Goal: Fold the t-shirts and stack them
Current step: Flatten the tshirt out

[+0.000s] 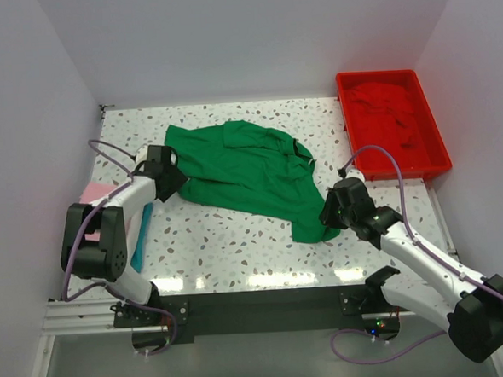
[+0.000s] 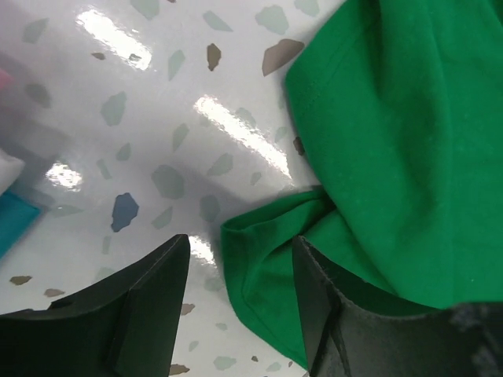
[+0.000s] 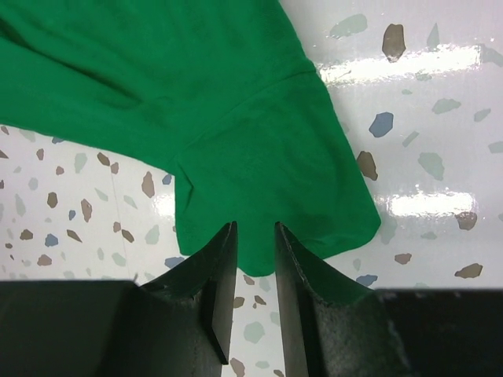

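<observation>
The bright green t-shirt (image 1: pixel 251 176) lies crumpled across the middle of the speckled table. My left gripper (image 1: pixel 172 178) is at its left edge, open. In the left wrist view a folded hem of the green shirt (image 2: pixel 267 259) lies between the spread fingers (image 2: pixel 149 306), loose on the table. My right gripper (image 1: pixel 328 214) hovers at the shirt's near right corner. In the right wrist view that corner (image 3: pixel 259 157) lies flat below the jaws, which stand a little apart with nothing pinched. The pink t-shirt (image 1: pixel 94 194) shows at the far left. The red t-shirt (image 1: pixel 388 116) lies in the tray.
A rigid red plastic tray (image 1: pixel 437 143) stands at the back right corner. A teal cloth (image 1: pixel 142 238) lies beside the pink shirt, under my left arm. White walls close in the table on three sides.
</observation>
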Robot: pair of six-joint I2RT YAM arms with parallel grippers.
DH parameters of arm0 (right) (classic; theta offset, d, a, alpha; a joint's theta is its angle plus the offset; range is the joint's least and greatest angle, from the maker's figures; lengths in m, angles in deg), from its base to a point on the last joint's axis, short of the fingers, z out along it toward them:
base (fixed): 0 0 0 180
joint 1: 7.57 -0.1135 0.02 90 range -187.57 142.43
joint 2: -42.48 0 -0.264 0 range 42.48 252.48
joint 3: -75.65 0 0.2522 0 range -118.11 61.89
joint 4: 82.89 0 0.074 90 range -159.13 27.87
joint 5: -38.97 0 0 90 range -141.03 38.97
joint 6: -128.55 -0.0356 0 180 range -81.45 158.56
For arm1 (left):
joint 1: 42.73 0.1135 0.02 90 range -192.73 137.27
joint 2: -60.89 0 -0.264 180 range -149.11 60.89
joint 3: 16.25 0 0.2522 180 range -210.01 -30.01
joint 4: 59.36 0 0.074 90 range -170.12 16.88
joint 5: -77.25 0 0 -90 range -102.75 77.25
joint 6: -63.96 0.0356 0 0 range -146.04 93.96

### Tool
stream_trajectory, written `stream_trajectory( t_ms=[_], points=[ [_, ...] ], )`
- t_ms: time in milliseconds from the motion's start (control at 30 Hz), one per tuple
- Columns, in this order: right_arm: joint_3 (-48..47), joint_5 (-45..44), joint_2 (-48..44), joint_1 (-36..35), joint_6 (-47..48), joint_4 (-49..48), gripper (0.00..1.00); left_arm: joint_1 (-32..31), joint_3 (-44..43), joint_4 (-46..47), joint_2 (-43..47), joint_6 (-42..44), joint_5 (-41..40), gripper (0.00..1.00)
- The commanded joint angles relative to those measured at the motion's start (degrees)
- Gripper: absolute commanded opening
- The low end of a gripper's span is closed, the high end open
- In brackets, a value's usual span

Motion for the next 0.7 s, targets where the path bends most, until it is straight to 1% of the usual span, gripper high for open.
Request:
stream_trajectory(
  t_ms=[0, 100, 133, 200, 233, 300, 333, 367, 433, 500, 533, 567, 667],
  points=[
    [-0.47, -1.83, 0.34, -0.22, 0.19, -2.8, 0.3, -0.87, 0.3, 6.16, -2.1, -1.75, 1.26, 0.58],
    [-0.56, -2.45, 0.69, -0.13, 0.28, -2.62, 0.31, -0.96, 1.18, 6.25, -2.98, -3.33, 0.82, 0.51],
    [-0.64, -2.8, 0.78, -0.13, 0.37, -2.53, 0.31, -0.96, 1.45, 6.34, -3.15, -3.77, 0.65, 0.45],
    [-0.64, -3.24, 0.78, -0.13, 0.28, -2.45, 0.31, -0.96, 1.97, 6.61, -3.16, -4.03, 0.38, 0.38],
    [-0.73, -3.41, 0.87, -0.13, 0.45, -2.45, 0.31, -0.96, 2.06, 6.52, -3.16, -4.38, 0.29, 0.27],
    [-0.99, -4.55, 1.3, -0.13, 0.63, -2.45, 0.32, -0.96, 2.06, 5.47, -2.46, -4.56, -0.06, 0.13],
    [-1.34, -5.17, 1.57, -0.13, 0.81, -2.27, 0.33, -0.96, 2.15, 4.94, -1.76, -4.65, -0.49, 0.03],
    [-1.61, -5.52, 1.83, 0.04, 0.98, -2.36, 0.33, -0.96, 2.32, 4.41, 0.08, -4.74, -0.85, 0.0],
    [-2.48, -7.01, 2.97, 0.13, 1.33, -2.53, 0.38, -0.96, 2.59, 1.87, 2.72, -4.39, -2.95, 0.0],
    [-3.1, -7.63, 4.2, 0.39, 1.6, -3.23, 0.4, -0.96, 3.46, -1.11, 7.73, -4.39, -4.36, 0.0],
    [-3.8, -7.63, 5.6, 0.74, 1.69, -4.19, 0.42, -0.87, 3.99, -2.26, 9.48, -4.39, -5.76, 0.0],
    [-4.24, -7.81, 6.66, 1.01, 1.95, -4.64, 0.43, -0.87, 4.95, -3.49, 12.98, -4.47, -6.64, 0.0],
    [-6.18, -7.55, 10.88, 2.15, 2.04, -7.62, 0.45, -0.78, 7.67, -6.31, 19.05, -3.86, -8.41, 0.0]
  ],
)
